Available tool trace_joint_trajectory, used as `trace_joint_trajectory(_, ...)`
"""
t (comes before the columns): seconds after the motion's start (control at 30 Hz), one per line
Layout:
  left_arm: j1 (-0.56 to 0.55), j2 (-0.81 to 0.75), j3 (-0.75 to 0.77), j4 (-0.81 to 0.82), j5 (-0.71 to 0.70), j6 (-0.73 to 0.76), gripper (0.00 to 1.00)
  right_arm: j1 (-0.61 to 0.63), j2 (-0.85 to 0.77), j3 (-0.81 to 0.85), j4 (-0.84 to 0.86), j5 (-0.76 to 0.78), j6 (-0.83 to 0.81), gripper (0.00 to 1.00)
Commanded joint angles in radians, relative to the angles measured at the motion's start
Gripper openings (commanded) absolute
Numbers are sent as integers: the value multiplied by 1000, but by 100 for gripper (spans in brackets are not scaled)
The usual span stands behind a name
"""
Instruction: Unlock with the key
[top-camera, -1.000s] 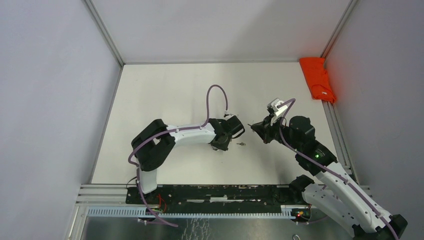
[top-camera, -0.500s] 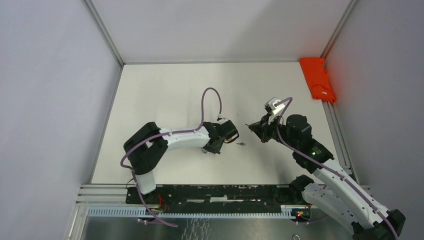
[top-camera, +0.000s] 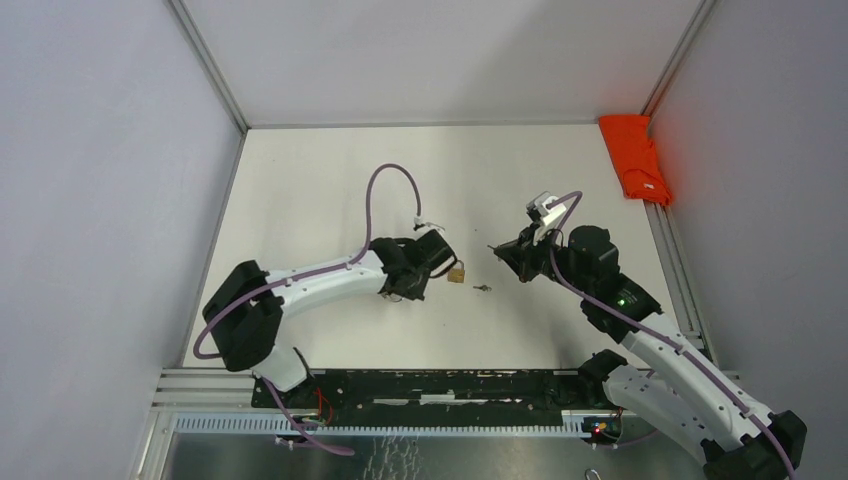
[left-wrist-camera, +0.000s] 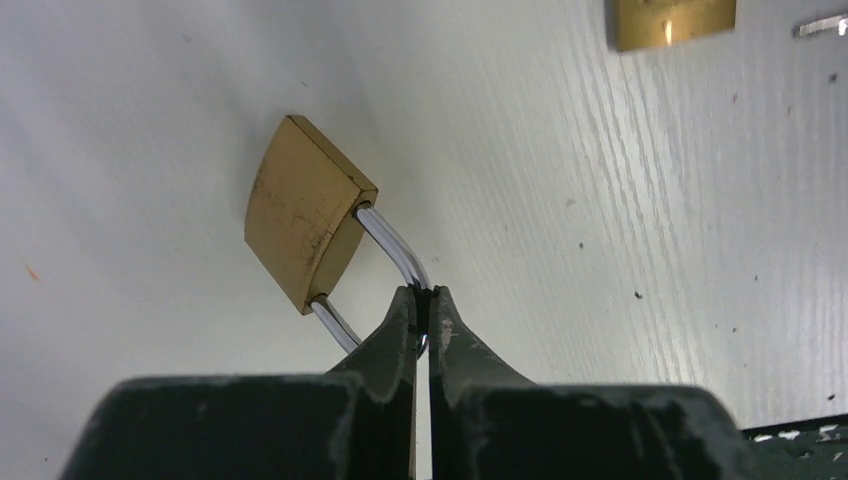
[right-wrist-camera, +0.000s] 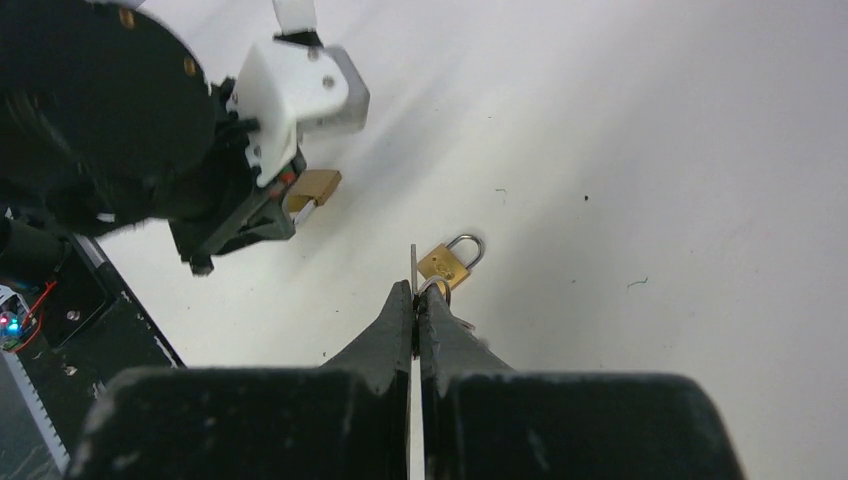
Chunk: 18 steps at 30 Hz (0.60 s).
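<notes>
The left claw (left-wrist-camera: 422, 305) clamps the padlock (left-wrist-camera: 300, 225) by its shackle; the right claw (right-wrist-camera: 413, 305), close by, grips the key (right-wrist-camera: 413, 262); both sit well clear of the edges of the counter (top-camera: 320, 170).

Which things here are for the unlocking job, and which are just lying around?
For the job:
- padlock, shackle pinched in the left gripper
- key, in the right gripper

Lying about:
- second small padlock, loose
- orange bundle, far right corner
</notes>
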<state>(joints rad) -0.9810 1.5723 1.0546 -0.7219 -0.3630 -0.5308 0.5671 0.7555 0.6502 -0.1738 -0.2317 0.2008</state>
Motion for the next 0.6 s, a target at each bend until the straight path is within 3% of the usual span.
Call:
trace_joint_trajectory(0.0, 91, -60, 68, 74, 17, 102, 2, -8, 6, 30, 41, 20, -2, 0)
trace_joint_trajectory(0.17, 203, -60, 149, 132, 130, 191, 2, -19, 31, 82, 4, 48, -35, 0)
trace_joint_trajectory(0.33, 242, -27, 262, 121, 175, 258, 2, -25, 40, 76, 14, 43, -33, 0)
trace_joint_trajectory(0.57, 309, -1, 251, 235, 286, 247, 2, -32, 53, 60, 32, 30, -21, 0)
